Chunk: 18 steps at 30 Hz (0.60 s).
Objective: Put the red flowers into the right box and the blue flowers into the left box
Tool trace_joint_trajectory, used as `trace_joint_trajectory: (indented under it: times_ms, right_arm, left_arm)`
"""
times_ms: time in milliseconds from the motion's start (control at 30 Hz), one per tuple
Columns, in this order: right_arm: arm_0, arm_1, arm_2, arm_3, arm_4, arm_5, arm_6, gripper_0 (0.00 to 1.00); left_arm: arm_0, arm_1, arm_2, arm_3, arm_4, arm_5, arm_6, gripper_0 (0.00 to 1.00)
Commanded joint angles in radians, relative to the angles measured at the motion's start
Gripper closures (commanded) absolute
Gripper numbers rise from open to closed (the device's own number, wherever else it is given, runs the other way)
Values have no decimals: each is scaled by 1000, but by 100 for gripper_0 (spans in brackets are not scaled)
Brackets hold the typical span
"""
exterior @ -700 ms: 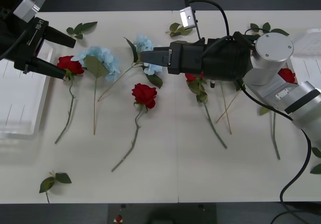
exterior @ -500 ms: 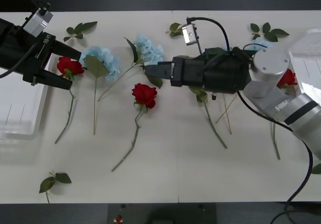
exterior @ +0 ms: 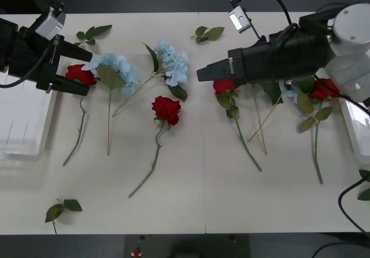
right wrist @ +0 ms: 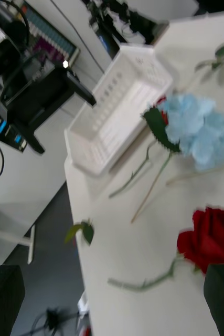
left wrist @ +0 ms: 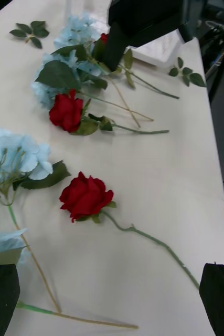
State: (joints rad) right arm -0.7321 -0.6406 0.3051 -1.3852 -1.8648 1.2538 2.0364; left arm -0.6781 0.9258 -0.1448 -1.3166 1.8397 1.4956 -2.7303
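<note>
Nothing had yet been sorted, as far as could be seen: the left box [exterior: 23, 119] lay bare at the left end of the table [exterior: 191, 194], and the sliver of the right box [exterior: 354, 132] at the far right end showed nothing inside it.

Every flower lay on the table between the two boxes. Counting outward from the left box: a red rose [exterior: 80, 74] just beside its rim, a blue cluster [exterior: 118, 68] touching that rose's far side, a second blue cluster [exterior: 172, 63] farther on, and a rose [exterior: 166, 109] near the middle. Well apart from the left box, two more roses [exterior: 222, 86] [exterior: 325, 88] and two blue [exterior: 289, 90] clusters lay partly under the right arm.

The left gripper [exterior: 78, 72] hung over the box's far corner, jaws spread and empty, straddling the rose beside the rim. The right gripper [exterior: 202, 74] hovered over the table's middle, fingers apart at the corners of its wrist view, holding nothing.

So the whole job remained: four visible roses for the right box, four blue heads for the left.
</note>
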Motion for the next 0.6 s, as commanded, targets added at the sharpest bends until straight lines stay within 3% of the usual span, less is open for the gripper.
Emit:
trace_joint_trajectory:
  times_ms: [33,200,333,600]
  right_arm:
    - [-43,-16,-112,-15,114,174,-260,0]
    - [-79,-8,-254,-15,409,461,-498,0]
    - [-110,-8,-294,-15,635,607,-571,0]
    - [-115,-28,-316,-60,1024,666,-576,0]
  left_arm:
    - [-6,56,-2,-33,-54,-43,176,0]
    - [-6,71,-2,-33,-155,-92,328,0]
    - [-6,80,-2,-33,-237,-118,457,0]
    - [-5,73,-2,-33,-395,-149,773,0]
